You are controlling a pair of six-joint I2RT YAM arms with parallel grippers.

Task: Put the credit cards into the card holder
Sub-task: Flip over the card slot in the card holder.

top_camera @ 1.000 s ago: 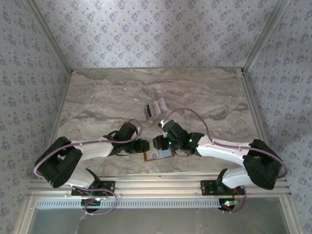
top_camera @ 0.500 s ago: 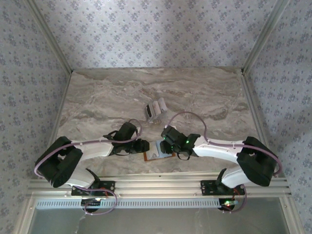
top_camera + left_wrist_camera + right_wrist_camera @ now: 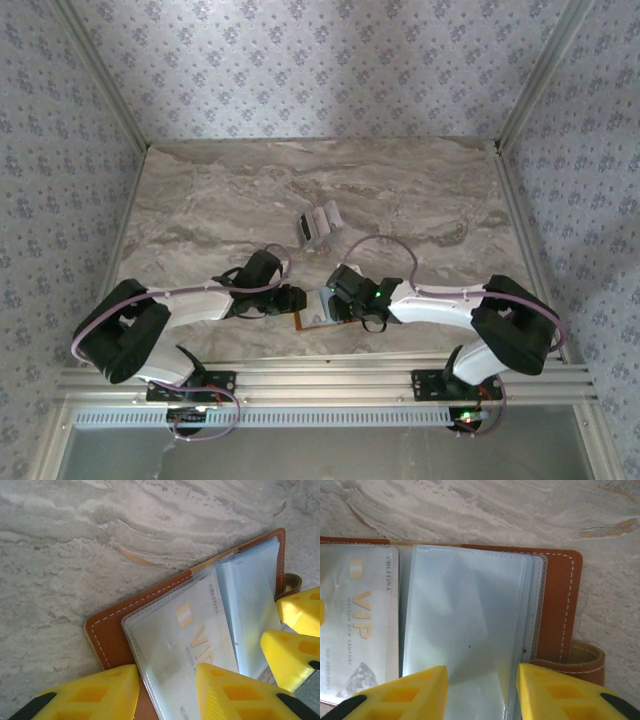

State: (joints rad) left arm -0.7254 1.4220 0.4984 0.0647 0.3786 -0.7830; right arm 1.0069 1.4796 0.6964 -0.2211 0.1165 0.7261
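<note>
Near edge: card holder (image 3: pixel 559 600) lies open and flat on the marble table (image 3: pixel 420 190), between the arms.
Left gripper (image 3: pixel 167 680): fingers apart over the holder's left half, likely pinning it.
Right gripper (image 3: pixel 482 680): fingers apart over the empty clear sleeves, probably to spread them.
One VIP card (image 3: pixel 362 625) sits sleeved.
Farther out: loose credit cards (image 3: pixel 318 226), clustered, well apart from both grippers.

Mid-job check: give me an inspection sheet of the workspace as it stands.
Surface: marble-patterned table, no spills seen.
Job's things: card holder open at the near edge, one VIP card sleeved; credit cards clustered farther back.
Clutter: nothing seen.
Grippers: left gripper and right gripper over the holder's halves, jaws apart.
Cables: cable arcs beside the right gripper, clear of the cards.
Surroundings: floral walls, aluminium rail at near edge.
</note>
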